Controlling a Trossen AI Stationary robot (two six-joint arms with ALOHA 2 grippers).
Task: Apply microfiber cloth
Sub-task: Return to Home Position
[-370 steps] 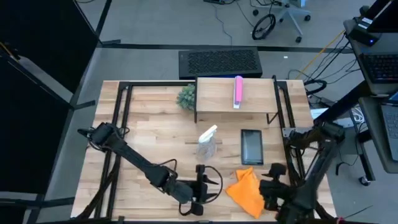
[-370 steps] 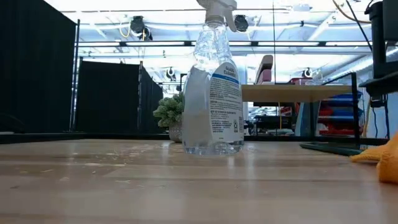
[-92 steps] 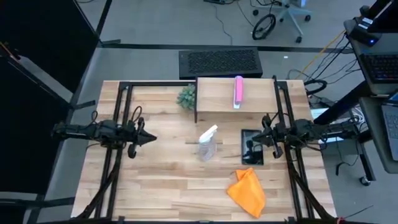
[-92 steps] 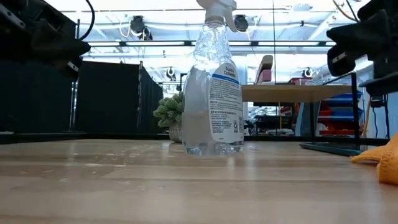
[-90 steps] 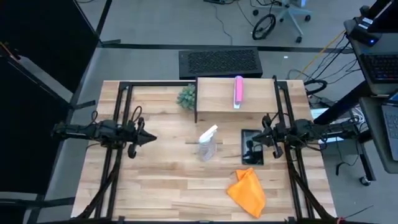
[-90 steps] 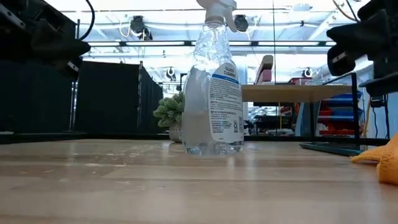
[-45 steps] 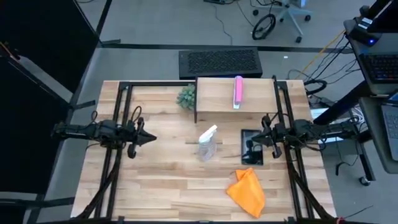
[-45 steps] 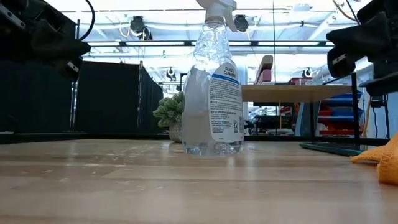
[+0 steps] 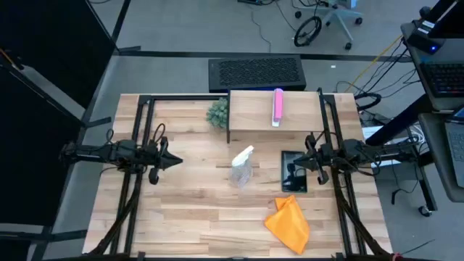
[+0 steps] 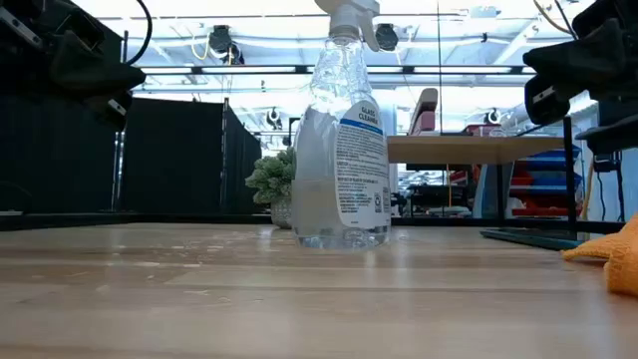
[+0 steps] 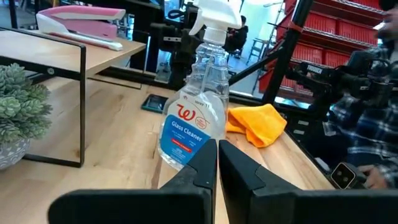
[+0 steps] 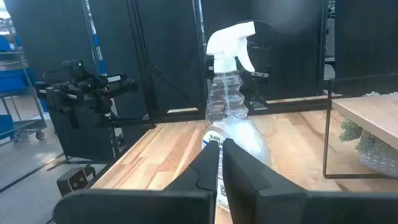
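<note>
Bench [image 9: 188,210] first: you have light wood planks under everything, with a raised wooden shelf [image 9: 254,110] along the far edge. Your left arm hangs over the left side. Its left gripper [image 9: 176,162] is clenched on nothing, fingers pressed together and aimed toward the middle. Your right arm mirrors it on the right. The right gripper [image 9: 299,165] is likewise clenched and empty, above the dark tablet [image 9: 296,185] that lies flat right of centre. The microfiber cloth [image 9: 288,224] sits crumpled on the bench at the near right, just on the near side of the tablet and apart from both grippers. The spray bottle [image 9: 241,167] stands upright at centre, between the grippers. A small plant [image 9: 217,112] sits just left of the shelf, and a pink stapler [image 9: 277,106] lies on the shelf top.
</note>
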